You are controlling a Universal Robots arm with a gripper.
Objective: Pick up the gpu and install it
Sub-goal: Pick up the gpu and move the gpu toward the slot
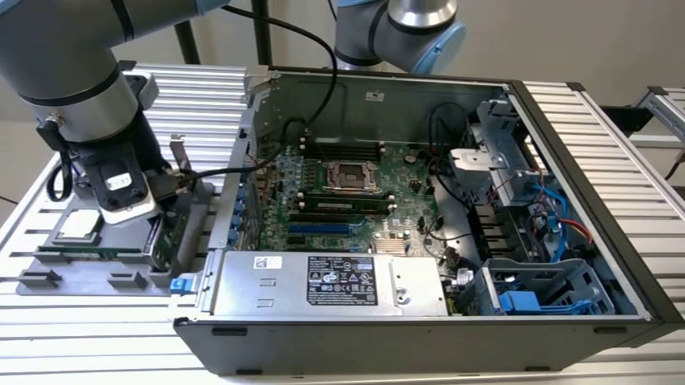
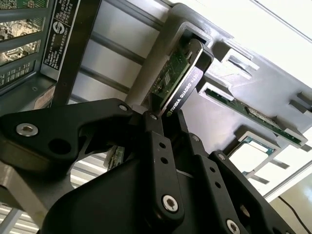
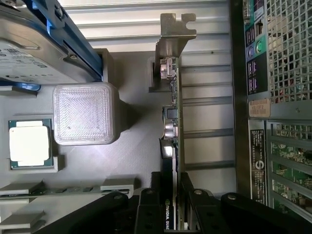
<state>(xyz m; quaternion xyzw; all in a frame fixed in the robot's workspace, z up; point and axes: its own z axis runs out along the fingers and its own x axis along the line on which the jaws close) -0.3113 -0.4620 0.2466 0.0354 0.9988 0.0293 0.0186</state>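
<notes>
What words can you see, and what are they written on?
gpu: white maker's lettering along its black edge, not quoted here.
power supply label: print too small to read.
case sticker: print too small to read.

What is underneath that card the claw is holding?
The card, gripped by the gripper, stands on edge in a grey tray. Its lower edge sits in the tray's slot, hidden.
</notes>
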